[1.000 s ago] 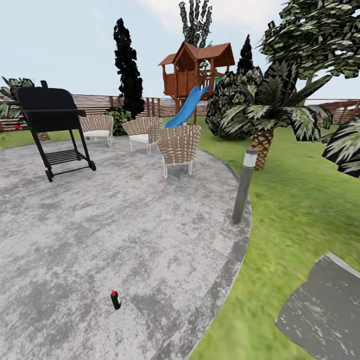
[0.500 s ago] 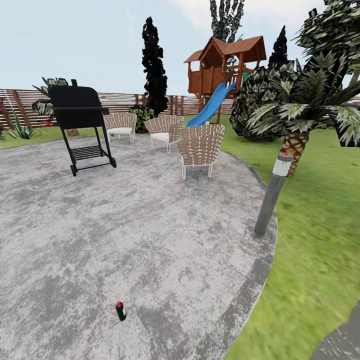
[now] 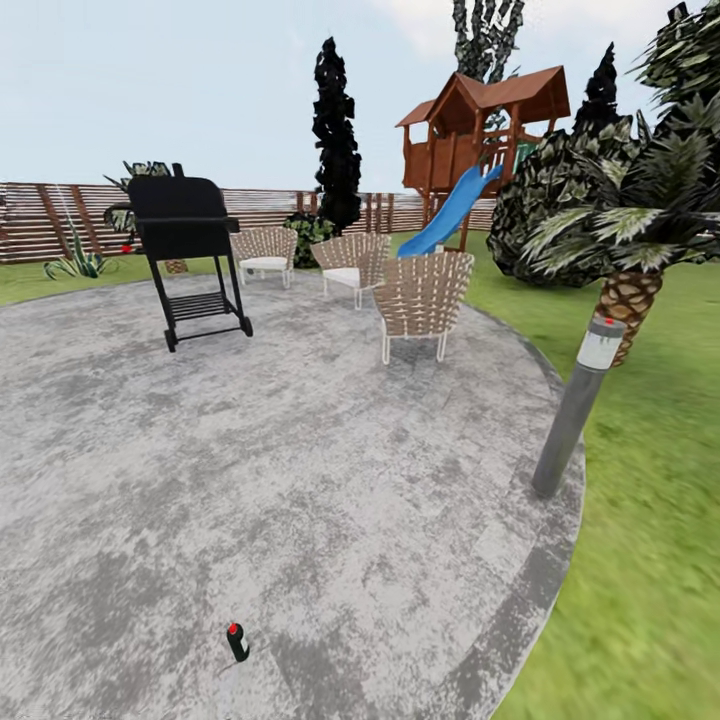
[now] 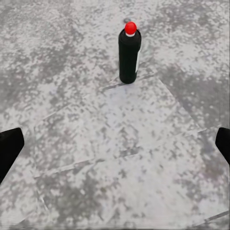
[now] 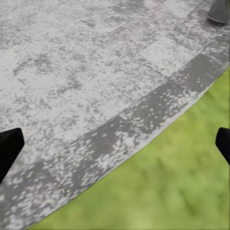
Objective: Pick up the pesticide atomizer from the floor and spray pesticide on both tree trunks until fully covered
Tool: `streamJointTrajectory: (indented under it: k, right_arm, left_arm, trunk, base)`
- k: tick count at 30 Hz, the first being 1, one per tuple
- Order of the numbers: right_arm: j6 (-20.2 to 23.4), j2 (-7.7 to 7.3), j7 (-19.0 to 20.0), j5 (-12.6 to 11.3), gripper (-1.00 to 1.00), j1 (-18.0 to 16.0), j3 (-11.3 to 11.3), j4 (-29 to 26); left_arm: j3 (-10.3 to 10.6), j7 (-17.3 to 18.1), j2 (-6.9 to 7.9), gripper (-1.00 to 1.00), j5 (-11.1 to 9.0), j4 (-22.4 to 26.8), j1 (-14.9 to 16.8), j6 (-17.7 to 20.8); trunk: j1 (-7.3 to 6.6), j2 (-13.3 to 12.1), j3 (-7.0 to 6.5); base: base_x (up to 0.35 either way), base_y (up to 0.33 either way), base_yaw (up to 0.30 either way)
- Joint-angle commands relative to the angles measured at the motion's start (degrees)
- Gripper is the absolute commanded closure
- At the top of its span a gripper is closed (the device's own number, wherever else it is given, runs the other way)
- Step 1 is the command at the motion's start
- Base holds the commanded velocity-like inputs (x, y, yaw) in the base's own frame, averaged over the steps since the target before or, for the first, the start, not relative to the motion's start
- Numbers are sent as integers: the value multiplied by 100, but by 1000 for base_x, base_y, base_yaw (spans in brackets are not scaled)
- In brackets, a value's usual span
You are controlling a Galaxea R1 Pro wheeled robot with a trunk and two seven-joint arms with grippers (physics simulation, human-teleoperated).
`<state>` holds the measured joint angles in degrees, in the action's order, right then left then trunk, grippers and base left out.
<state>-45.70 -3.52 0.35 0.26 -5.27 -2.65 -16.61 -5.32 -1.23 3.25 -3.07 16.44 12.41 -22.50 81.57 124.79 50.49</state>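
Grey mottled stone paving (image 3: 300,480) spreads wide, edged by lawn (image 3: 650,560) and a slat fence (image 3: 60,215). Both grippers hang low over it, fingers spread apart and holding nothing. Ahead of the left gripper (image 4: 115,143), the pesticide atomizer (image 4: 129,56) stands upright on the paving.

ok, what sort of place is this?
A simulated back garden with a stone patio: a black grill, wicker chairs, a wooden playhouse with a blue slide, and a slat fence.
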Motion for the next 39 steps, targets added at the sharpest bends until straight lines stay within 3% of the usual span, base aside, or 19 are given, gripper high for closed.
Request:
streamJointTrajectory:
  k: [1, 12, 29, 39]
  right_arm:
    - [0, 0, 0, 1, -100, 0, 1, 0]
    - [0, 0, 0, 2, -100, 0, 1, 4]
    - [0, 0, 0, 1, -100, 2, 1, 0]
    - [0, -8, 9, 12, -100, 0, 10, 0]
  left_arm:
    - [1, 0, 0, -100, 0, 0, 1, 0]
    - [-3, 0, -9, -100, 0, 0, 3, 0]
    - [-5, -1, -1, -100, 0, 0, 7, 9]
    - [-5, -5, 0, -100, 0, 0, 7, 5]
  trunk:
    - [0, 0, 0]
    - [0, 0, 0]
    - [0, 0, 0]
    - [0, 0, 0]
  base:
    - [12, -4, 270]
    - [21, -6, 277]
    - [207, -166, 278]
    - [130, -261, 50]
